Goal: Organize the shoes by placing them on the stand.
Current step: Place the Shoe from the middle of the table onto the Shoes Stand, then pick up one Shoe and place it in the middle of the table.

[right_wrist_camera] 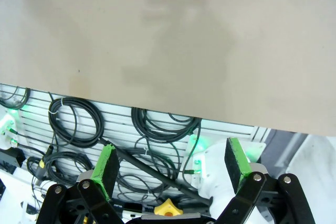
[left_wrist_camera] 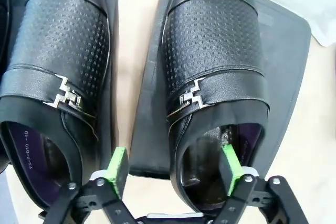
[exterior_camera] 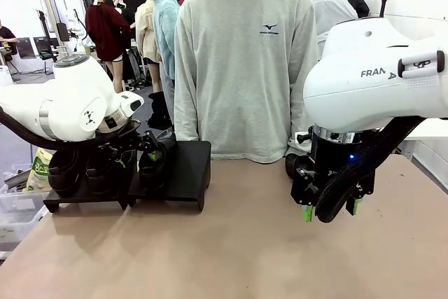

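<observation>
Over the table's left edge, the stand sits as two low black units side by side, so that each shoe gets a flat place of its own. The left gripper hangs low above them, its jaws spread wide. In the left wrist view one green pad sits in the gap between the shoes and the other pad sits inside the heel opening of the buckled shoe. That shoe lies lengthwise along the inner edge of the right-hand unit; nothing is pinched, which suggests it is left to rest there. A second buckled shoe lies parallel on the neighbouring unit, a strip of bare table between the two units (toes all pointing the same way, a tidy row). A person stands at the far edge, behind the stand. Toward the right edge, the right gripper hovers well above the bare tabletop, fingers spread and empty, apparently parked clear of the work.
</observation>
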`<action>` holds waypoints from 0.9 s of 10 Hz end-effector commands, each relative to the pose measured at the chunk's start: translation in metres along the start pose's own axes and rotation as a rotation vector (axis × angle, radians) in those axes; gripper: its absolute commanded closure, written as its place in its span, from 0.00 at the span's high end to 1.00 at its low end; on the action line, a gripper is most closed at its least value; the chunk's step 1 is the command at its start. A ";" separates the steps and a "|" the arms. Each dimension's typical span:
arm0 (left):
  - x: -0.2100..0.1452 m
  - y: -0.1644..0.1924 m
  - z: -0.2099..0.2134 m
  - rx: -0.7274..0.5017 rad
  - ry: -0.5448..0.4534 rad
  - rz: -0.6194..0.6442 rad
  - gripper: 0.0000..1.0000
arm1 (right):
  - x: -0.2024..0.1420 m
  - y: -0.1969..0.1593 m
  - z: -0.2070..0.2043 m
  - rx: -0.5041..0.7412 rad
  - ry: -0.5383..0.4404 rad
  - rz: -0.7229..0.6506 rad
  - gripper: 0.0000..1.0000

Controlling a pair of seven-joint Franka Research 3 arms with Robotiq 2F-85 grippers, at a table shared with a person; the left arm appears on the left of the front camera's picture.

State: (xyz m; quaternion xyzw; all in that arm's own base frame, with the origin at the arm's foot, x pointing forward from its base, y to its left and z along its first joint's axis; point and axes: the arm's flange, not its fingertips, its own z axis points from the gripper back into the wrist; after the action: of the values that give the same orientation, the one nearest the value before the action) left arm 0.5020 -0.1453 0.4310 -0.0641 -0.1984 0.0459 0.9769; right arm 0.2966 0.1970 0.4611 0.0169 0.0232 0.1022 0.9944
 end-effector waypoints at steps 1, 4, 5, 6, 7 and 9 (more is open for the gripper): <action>0.009 0.002 0.002 -0.023 0.084 -0.010 1.00 | 0.002 -0.001 0.004 -0.015 0.009 0.016 1.00; 0.000 0.000 0.000 0.000 0.000 0.000 1.00 | 0.002 -0.001 0.004 -0.015 0.009 0.016 1.00; 0.000 0.000 0.000 0.000 0.000 0.000 1.00 | 0.002 -0.001 0.004 -0.015 0.009 0.016 1.00; 0.000 0.000 0.000 0.000 0.000 0.000 1.00 | 0.002 -0.001 0.004 -0.015 0.009 0.016 1.00; 0.000 0.000 0.000 0.000 0.000 0.000 1.00 | 0.002 -0.001 0.004 -0.015 0.009 0.016 1.00; 0.000 0.000 0.000 0.000 0.000 0.000 1.00 | 0.002 -0.001 0.004 -0.015 0.009 0.016 1.00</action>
State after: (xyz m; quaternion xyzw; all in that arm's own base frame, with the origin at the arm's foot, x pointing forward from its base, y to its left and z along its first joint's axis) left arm 0.5029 -0.1452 0.4318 -0.0666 -0.1903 0.0453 0.9784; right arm 0.2966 0.1970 0.4611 0.0169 0.0232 0.1022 0.9944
